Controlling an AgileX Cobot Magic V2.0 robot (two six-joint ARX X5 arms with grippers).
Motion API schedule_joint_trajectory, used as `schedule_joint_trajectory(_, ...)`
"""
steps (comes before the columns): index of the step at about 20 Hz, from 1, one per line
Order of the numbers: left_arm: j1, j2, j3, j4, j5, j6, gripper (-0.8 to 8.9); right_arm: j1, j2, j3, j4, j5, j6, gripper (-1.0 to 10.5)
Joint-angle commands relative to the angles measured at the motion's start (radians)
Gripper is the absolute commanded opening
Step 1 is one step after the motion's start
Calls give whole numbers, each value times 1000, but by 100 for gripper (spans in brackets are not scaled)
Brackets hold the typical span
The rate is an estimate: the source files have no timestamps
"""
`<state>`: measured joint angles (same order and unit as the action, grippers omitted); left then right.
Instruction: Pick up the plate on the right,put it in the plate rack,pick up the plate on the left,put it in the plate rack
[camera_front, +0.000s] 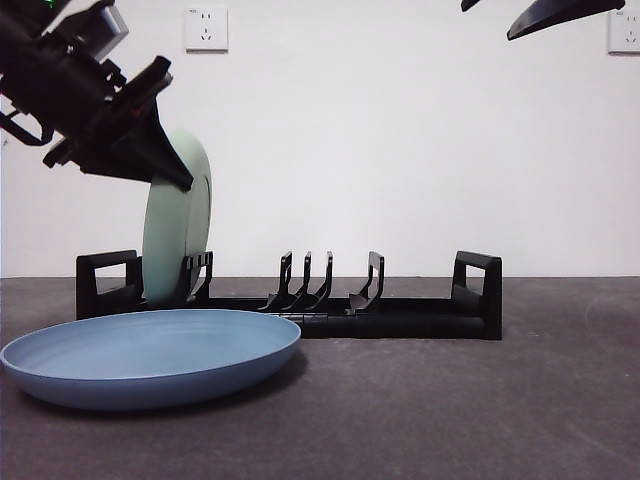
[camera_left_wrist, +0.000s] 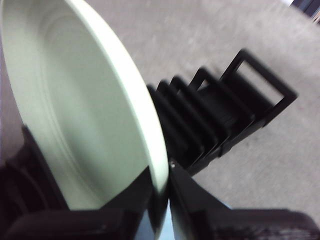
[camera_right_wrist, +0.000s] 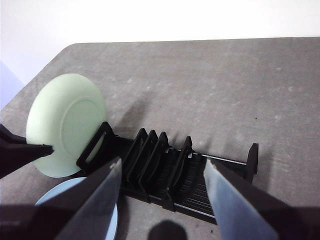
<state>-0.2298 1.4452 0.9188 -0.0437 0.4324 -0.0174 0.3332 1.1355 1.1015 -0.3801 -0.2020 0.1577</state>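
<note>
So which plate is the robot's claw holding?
Find the long black plate rack across the dark table. At one end a pale green plate stands on edge in it, pinched at its rim by the left claw. The other plate, blue, lies flat in front of the rack.

You've got a dark grey speckled table (camera_front: 480, 410). The black plate rack (camera_front: 400, 315) sits directly on it, lengthwise across the front view. The blue plate (camera_front: 150, 355) lies flat on the table just in front of the rack's left end.
</note>
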Motion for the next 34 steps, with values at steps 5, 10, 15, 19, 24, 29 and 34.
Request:
schedule_joint_trajectory(5,2,-1,6,-35,-24,22,154,3,3,1,-29,-8,6,280)
schedule_joint_trajectory(10,0,-19,6,-87,-10,22,292,24,11,1,-64,-38,10,280)
schedule_joint_trajectory(15,-10,-105,6,-148,-10,92,292,50,55,1,-89,-197,10,280)
schedule_joint_trajectory(19,-52,-281,6,-217,-50,176,292,121,166,1,-111,-219,10,281)
schedule_joint_trajectory(24,-183,-536,6,-286,-301,308,288,182,363,1,-67,-218,13,280)
schedule_joint_trajectory(29,-336,-666,6,-389,-601,442,287,202,542,1,22,-222,62,280)
schedule_joint_trajectory(34,-431,-674,6,-437,-720,468,286,225,685,1,126,-296,127,256)
